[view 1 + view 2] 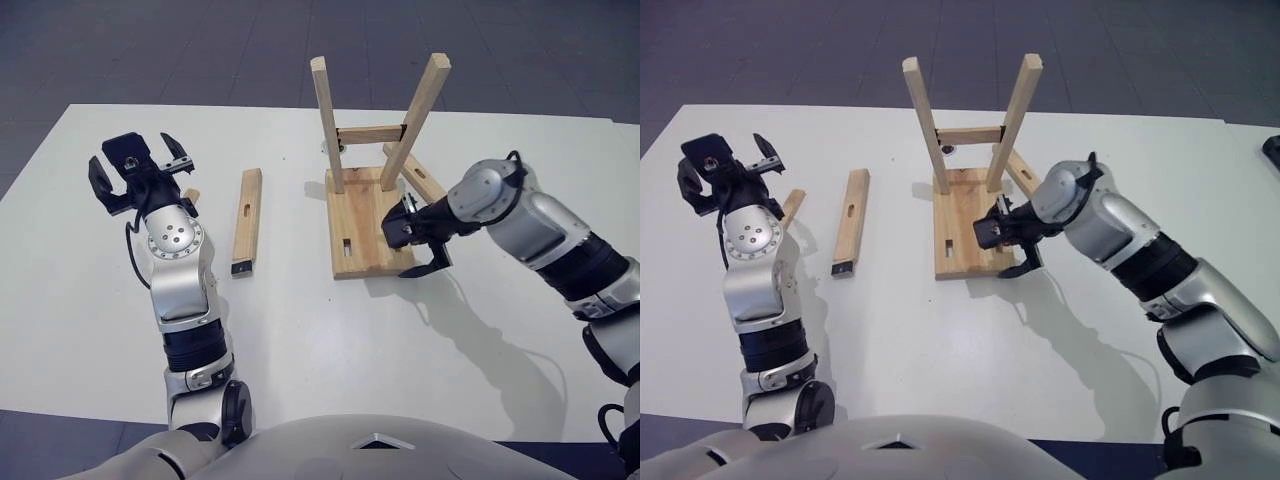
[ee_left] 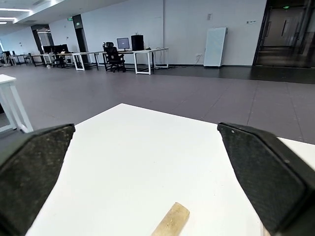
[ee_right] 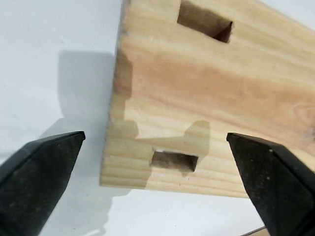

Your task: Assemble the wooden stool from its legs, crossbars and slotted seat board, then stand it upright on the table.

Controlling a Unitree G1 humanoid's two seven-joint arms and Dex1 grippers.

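Note:
The slotted seat board (image 1: 358, 235) lies flat on the white table. Two legs (image 1: 326, 120) (image 1: 420, 115) stand upright in its far slots, joined by a crossbar (image 1: 372, 133). Another leg (image 1: 418, 175) lies behind the board on the right. A loose slotted leg (image 1: 247, 218) lies left of the board. A short wooden piece (image 2: 171, 220) rests near my left gripper (image 1: 140, 168), which is open, raised and holds nothing. My right gripper (image 1: 412, 245) hovers open over the board's near right corner (image 3: 147, 98), its fingers (image 3: 39, 167) straddling an empty slot (image 3: 174, 161).
The table (image 1: 330, 340) has bare room in front of the board and at the near left. A small dark item (image 1: 948, 149) lies behind the upright legs. A black object (image 1: 1272, 148) sits at the table's far right edge.

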